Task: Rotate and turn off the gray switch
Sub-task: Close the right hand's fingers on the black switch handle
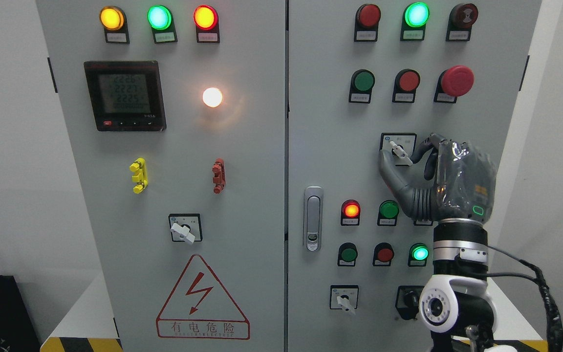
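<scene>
A gray rotary switch (400, 152) sits on a square plate in the middle of the right cabinet door (330, 146). Its white lever is tilted, pointing down to the right. My right hand (405, 157) reaches up from the lower right. Its thumb lies left of and below the lever and its curled fingers (430, 146) sit to the right, pinching the lever. The left arm is out of view.
Other rotary switches sit on the left door (184, 230) and at the bottom of the right door (344, 299), with a black one (410, 298) beside it. Lit lamps, push buttons and a red emergency button (456, 80) surround the switch. A door latch (313, 217) is at left.
</scene>
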Motion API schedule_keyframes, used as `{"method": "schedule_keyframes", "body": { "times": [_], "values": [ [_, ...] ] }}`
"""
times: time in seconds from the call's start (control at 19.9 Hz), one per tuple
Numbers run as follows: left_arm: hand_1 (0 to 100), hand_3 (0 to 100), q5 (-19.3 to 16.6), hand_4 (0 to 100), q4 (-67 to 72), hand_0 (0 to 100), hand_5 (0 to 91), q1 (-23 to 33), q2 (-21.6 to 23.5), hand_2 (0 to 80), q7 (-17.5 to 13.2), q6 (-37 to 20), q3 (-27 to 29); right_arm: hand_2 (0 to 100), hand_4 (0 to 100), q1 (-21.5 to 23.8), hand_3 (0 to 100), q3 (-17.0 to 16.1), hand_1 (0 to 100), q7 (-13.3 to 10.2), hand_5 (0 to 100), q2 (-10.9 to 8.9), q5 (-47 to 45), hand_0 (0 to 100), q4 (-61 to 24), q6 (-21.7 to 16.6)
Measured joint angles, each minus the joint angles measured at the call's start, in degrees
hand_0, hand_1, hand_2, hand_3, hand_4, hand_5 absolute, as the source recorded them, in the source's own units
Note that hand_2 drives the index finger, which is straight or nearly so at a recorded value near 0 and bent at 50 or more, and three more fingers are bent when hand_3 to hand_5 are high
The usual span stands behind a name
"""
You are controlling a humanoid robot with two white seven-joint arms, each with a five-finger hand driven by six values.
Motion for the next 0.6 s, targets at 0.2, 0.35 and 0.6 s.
{"method": "schedule_keyframes", "body": {
  "times": [0.2,0.35,0.6],
  "values": [
    [39,0,0.0,0,0.0,12,0.0,0.0,0.0,0.0,0.0,0.0,0.0,67,100,-0.5,99,0.0,24,0.0,100,0.00,0.0,15,0.3,0.0],
    [39,0,0.0,0,0.0,12,0.0,0.0,0.0,0.0,0.0,0.0,0.0,67,100,-0.7,99,0.0,25,0.0,100,0.01,0.0,16,0.6,0.1],
    [39,0,0.0,0,0.0,12,0.0,0.0,0.0,0.0,0.0,0.0,0.0,67,100,-0.8,99,0.0,27,0.0,100,0.01,0.0,18,0.8,0.2]
  ]
}}
